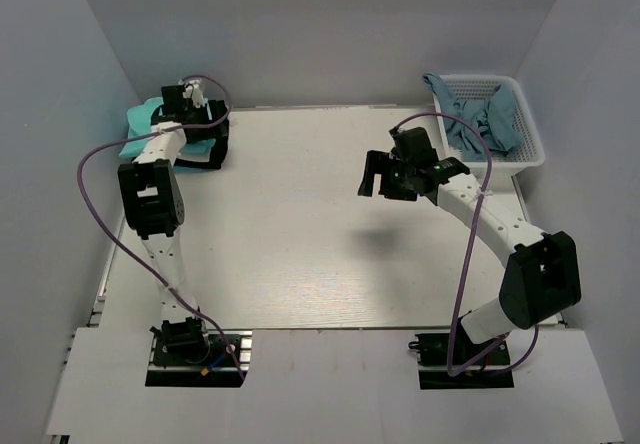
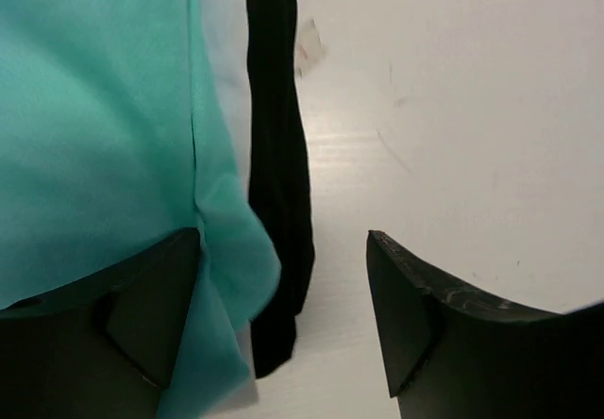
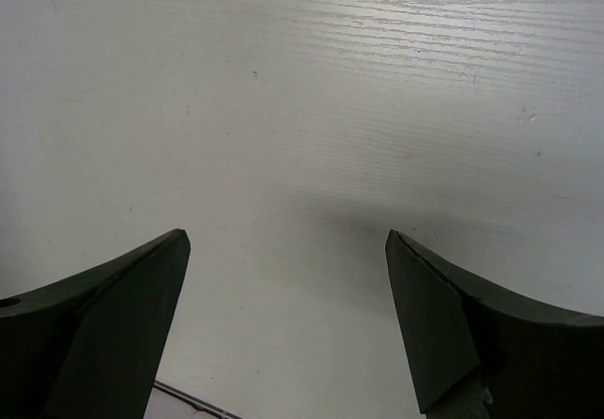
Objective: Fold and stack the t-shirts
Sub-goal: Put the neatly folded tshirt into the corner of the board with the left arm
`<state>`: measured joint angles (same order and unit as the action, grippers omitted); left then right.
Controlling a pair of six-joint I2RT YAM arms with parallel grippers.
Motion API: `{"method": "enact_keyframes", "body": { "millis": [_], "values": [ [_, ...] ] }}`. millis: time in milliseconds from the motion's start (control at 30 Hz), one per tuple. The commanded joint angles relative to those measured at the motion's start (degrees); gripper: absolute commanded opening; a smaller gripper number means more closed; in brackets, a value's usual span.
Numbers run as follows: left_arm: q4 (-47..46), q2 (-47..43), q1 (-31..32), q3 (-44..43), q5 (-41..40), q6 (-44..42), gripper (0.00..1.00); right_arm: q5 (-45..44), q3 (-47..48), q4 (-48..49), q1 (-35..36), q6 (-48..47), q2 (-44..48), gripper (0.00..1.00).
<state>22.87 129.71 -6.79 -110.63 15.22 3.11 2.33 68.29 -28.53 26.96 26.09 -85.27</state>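
A stack of folded t-shirts lies at the back left of the table, with a turquoise-green t-shirt [image 1: 143, 120] on top and a black t-shirt [image 1: 217, 142] under it. In the left wrist view the turquoise t-shirt [image 2: 94, 126] fills the left side, a white layer [image 2: 222, 89] shows as a sliver, and the black t-shirt [image 2: 278, 174] lies beside it. My left gripper [image 1: 200, 119] hangs over the stack's edge, open [image 2: 283, 287], with the turquoise corner beside its left finger [image 2: 151, 315]. My right gripper [image 1: 383, 179] is open and empty over bare table [image 3: 288, 277].
A white lattice basket [image 1: 530, 139] stands at the back right with crumpled blue-grey t-shirts [image 1: 480, 119] in it. White walls close in the table on the left, back and right. The arm bases sit at the near edge.
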Motion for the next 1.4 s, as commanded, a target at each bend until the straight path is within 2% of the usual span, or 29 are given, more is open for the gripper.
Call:
{"method": "enact_keyframes", "body": {
  "millis": [0, 200, 333, 367, 467, 533, 600, 633, 667, 767, 800, 867, 933, 1000, 1100, 1133, 1233, 1300, 1367],
  "values": [
    [-1.87, -1.57, 0.63, 3.57, 4.11, 3.04, 0.79, 0.22, 0.00, 1.11, -0.42, -1.30, -0.33, 0.90],
    [-0.46, 1.86, 1.16, 0.33, 3.59, 3.65, 0.77, 0.39, -0.97, 1.37, -0.59, -1.39, 0.63, 0.90],
    [0.15, -1.37, 1.16, -1.25, 2.45, 3.13, 0.77, 1.71, -0.44, 1.99, -0.68, -1.56, 0.90, 0.90],
    [0.85, -2.35, 1.16, -2.65, 1.83, 2.52, 0.78, 1.98, -0.09, 2.17, -0.77, -1.83, 0.99, 0.90],
    [4.27, -6.48, 1.16, -6.52, -0.72, 2.51, 0.92, 2.07, -0.35, 2.95, -0.68, -2.00, 2.04, 0.90],
    [4.28, -9.11, 1.16, -6.53, -2.82, 5.30, 0.98, 2.33, -0.88, 3.83, -0.77, -2.09, 2.65, 0.90],
    [2.97, -13.14, -0.06, -4.69, -1.61, 6.90, 0.98, 2.68, -1.23, 4.36, -0.68, -1.74, 3.01, 0.90],
    [2.27, -14.12, -1.46, -2.42, 3.27, 8.56, 0.96, 2.86, -1.32, 4.36, -0.68, -1.91, 3.01, 0.90],
    [1.39, -14.92, -2.08, -1.44, 3.32, 8.57, 0.96, 3.29, -1.15, 4.10, -0.68, -1.48, 3.01, 0.90],
    [0.86, -14.93, -3.32, -0.73, 2.71, 8.57, 0.86, 3.65, -0.35, 3.14, -0.77, -1.74, 2.84, 0.90],
    [1.55, -14.23, -4.10, -1.42, 2.71, 9.44, 0.61, 3.91, -0.35, 2.96, -0.68, -1.91, 3.01, 0.90],
    [2.26, -12.03, -5.78, -2.66, 2.18, 12.43, 0.43, 3.65, 0.35, 2.61, -0.77, -1.92, 2.66, 0.90],
    [-0.36, -11.33, -7.96, -1.18, 4.19, 15.32, 0.30, 3.65, 1.31, 1.73, -0.68, -2.09, 2.31, 0.90],
    [-5.87, -10.54, -9.29, 0.93, 9.26, 17.00, 0.28, 3.91, 2.28, 1.29, -0.68, -1.92, 1.35, 0.90],
    [-9.59, -7.47, -11.14, 3.40, 15.86, 20.34, 0.20, 3.74, 3.86, 0.67, -0.77, -2.09, -0.15, 0.90],
    [-12.30, -6.76, -11.14, 4.71, 17.02, 21.48, 0.12, 3.65, 4.48, 0.50, -0.77, -2.09, -0.42, 0.90],
    [-17.66, -3.95, -13.77, 7.96, 21.06, 26.05, 0.02, 3.56, 5.62, -0.20, -0.68, -2.09, -2.09, 0.90],
    [-21.62, -2.80, -15.53, 11.55, 25.61, 28.95, 0.00, 3.65, 6.24, -0.64, -0.86, -1.92, -2.88, 0.90],
    [-30.31, -0.62, -16.06, 13.85, 31.06, 31.15, 0.00, 3.39, 6.07, -0.56, -0.51, -1.83, -3.05, 0.90]
  ]
}}
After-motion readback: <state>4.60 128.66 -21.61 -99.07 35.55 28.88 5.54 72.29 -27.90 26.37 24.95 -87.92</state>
